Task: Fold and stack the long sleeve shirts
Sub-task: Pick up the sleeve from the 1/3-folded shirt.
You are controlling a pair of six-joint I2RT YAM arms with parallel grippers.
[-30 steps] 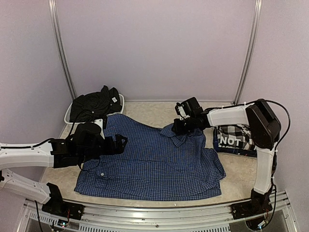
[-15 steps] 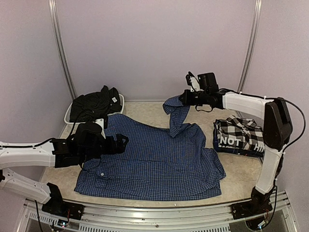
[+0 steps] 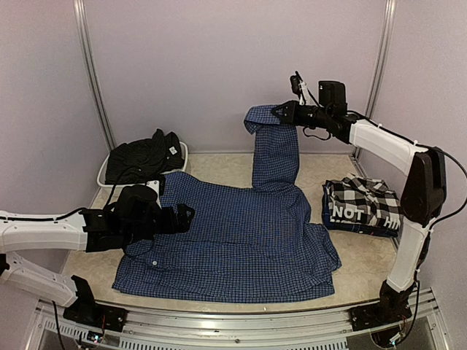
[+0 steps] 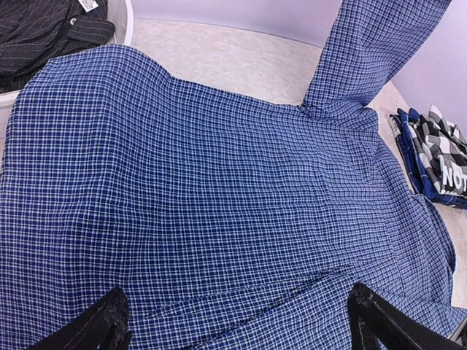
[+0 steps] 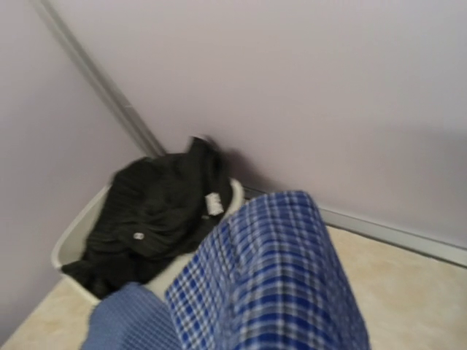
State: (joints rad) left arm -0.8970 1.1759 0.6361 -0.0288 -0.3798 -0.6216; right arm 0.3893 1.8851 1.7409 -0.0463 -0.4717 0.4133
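Blue shirt (image 3: pixel 233 248) lies spread and flat in the middle of the worktop (image 3: pixel 365 266) in the top view. One sleeve (image 3: pixel 276 157) is lifted up from its upper right part and hangs down in a straight band. The right tool (image 3: pixel 283 113) is high in the upper right of the frame and is clenched on the end of this sleeve. The left tool (image 3: pixel 179 216) is over the left part of the blue shirt, at middle left. A black shirt (image 3: pixel 142 157) lies crumpled in a white basket (image 3: pixel 102 175) at upper left. A checked shirt (image 3: pixel 361 205) with white letters lies folded at the right, just beside the blue one.

In the left wrist view the blue shirt (image 4: pixel 204 204) fills most of the frame. The left tool (image 4: pixel 237 306) is released, its two fingers (image 4: pixel 95 328) wide apart at the bottom edge. If they touch the cloth, I cannot tell. The sleeve (image 4: pixel 372 51) goes up at upper right, the black shirt (image 4: pixel 44 29) is in the upper left corner and the checked shirt (image 4: pixel 438 153) at the right edge.

In the right wrist view, which is a little blurred, the sleeve (image 5: pixel 270 284) covers the lower middle. The black shirt (image 5: pixel 157 211) in the basket (image 5: pixel 73 248) is at the left. The tool's fingers are not seen here.
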